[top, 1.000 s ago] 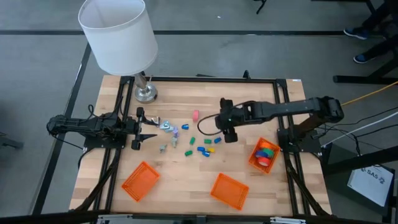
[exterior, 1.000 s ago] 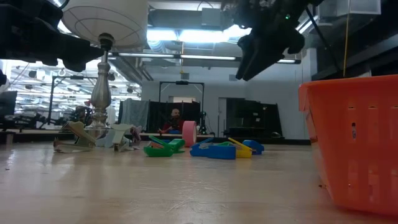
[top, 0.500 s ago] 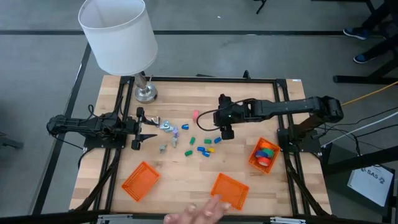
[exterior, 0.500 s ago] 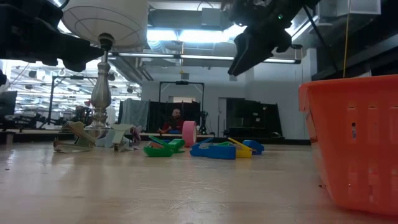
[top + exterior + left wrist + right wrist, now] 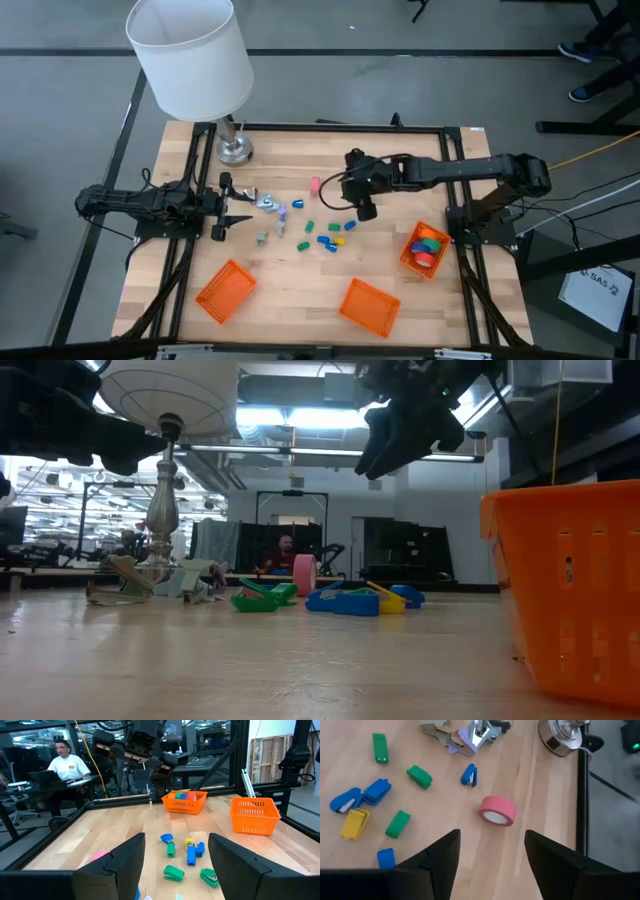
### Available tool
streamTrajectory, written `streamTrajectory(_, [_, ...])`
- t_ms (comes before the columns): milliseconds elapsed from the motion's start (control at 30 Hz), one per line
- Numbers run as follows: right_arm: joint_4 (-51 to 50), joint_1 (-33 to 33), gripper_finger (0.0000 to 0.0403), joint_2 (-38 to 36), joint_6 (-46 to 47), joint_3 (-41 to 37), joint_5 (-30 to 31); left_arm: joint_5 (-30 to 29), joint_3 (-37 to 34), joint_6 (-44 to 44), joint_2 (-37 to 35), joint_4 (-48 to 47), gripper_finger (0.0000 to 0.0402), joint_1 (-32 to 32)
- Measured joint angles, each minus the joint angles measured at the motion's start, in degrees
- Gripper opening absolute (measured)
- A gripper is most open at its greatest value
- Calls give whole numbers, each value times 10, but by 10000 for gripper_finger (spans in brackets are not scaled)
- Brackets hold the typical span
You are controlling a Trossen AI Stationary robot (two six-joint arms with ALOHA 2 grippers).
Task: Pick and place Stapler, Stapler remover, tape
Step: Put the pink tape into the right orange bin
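A pink roll of tape point(image 5: 497, 811) lies on its side on the wooden table; in the high view the pink tape point(image 5: 314, 185) sits near the middle. My right gripper point(image 5: 492, 855) hovers open above and to the right of it, slanting down, clear of the table point(image 5: 290, 265); the low view shows my right gripper point(image 5: 400, 435) high up. Small blue, green and yellow staplers point(image 5: 325, 238) lie scattered nearby. Silver and purple stapler removers point(image 5: 272, 206) lie left of them. My left gripper point(image 5: 222, 210) waits open and level at the table's left side.
An orange basket point(image 5: 424, 248) at the right holds coloured tape rolls. Two more orange baskets point(image 5: 225, 290) point(image 5: 368, 305) stand near the front edge. A lamp with a white shade point(image 5: 190, 55) stands at the far left corner. A person sits in the room beyond the table.
My right gripper has rolled at the wrist and swung slightly toward the pink tape, staying open and above the table. A person's hand showed at the table's near edge half a second ago and has gone.
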Motion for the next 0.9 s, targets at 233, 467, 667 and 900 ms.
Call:
streamTrajectory(233, [-8,-7,227,64,-96,45,-20,0,0,0,0,0,215,0])
streamTrajectory(467, [-27,-10,227,129,-201,103,-27,0,0,0,0,0,216,0])
streamTrajectory(667, [-71,-19,227,170,-282,138,-5,0,0,0,0,0,216,0])
streamTrajectory(900, [-37,-24,227,232,-418,175,29,0,0,0,0,0,215,0])
